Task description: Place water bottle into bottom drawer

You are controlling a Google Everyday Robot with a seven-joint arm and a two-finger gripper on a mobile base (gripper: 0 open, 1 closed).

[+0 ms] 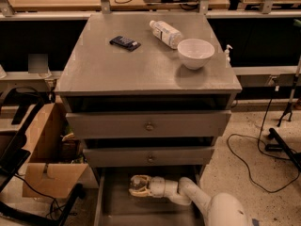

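Note:
The bottom drawer (123, 210) of the grey cabinet is pulled open, showing its flat grey floor. My gripper (139, 185) reaches in from the lower right and sits low over the drawer's back left part. It is shut on the water bottle (136, 183), a small clear shape between the fingers. Most of the bottle is hidden by the fingers.
On the cabinet top (117, 69) lie a bottle with a large white label (166, 33), a white bowl (195, 52) and a black device (125, 42). Two knobbed drawers (149, 125) are closed above. A cardboard box (47, 159) stands left, cables (254, 159) lie right.

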